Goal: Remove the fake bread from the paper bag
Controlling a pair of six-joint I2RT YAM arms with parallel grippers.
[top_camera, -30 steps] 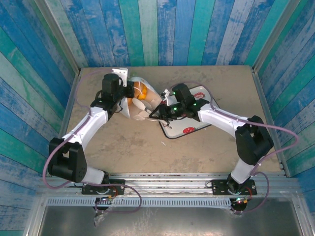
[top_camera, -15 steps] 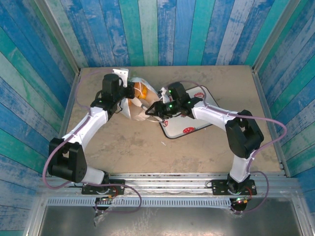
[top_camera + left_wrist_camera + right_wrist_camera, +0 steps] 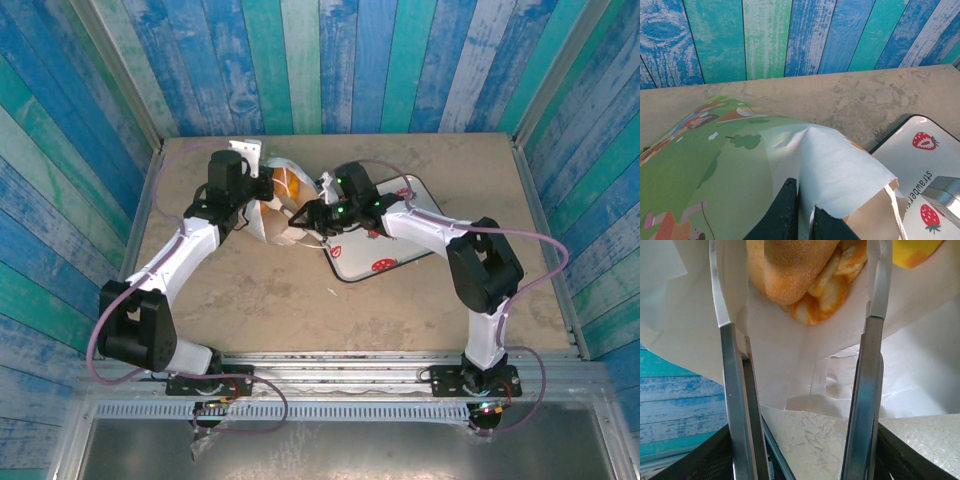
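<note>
Over the last second the right arm swings off the strawberry-print tray point(image 3: 395, 250) and left across the worktop point(image 3: 300, 310). The right gripper point(image 3: 312, 212) now sits at the mouth of the paper bag point(image 3: 280, 218), and its jaws have spread on the way. In the right wrist view the right gripper point(image 3: 797, 290) has its jaws well apart and empty, with the bag's white lining point(image 3: 805, 370) around them. I judge this to be the reach-in: nothing is gripped yet, and the jaws are lined up to close on a piece.

The left gripper point(image 3: 802, 212) has not moved. Its jaws are together, pinching the bag's torn white rim point(image 3: 840, 170) – apparently to hold the mouth open.

The fake bread point(image 3: 790, 265) lies deep in the bag, just ahead of the right jaws and between them. A tan, sandy-textured loaf point(image 3: 792, 270) lies on top of a glossy orange ridged croissant point(image 3: 827, 292). The bag seems tipped towards the right arm, creased, with a green cartoon print on its outer face point(image 3: 715, 165).
</note>
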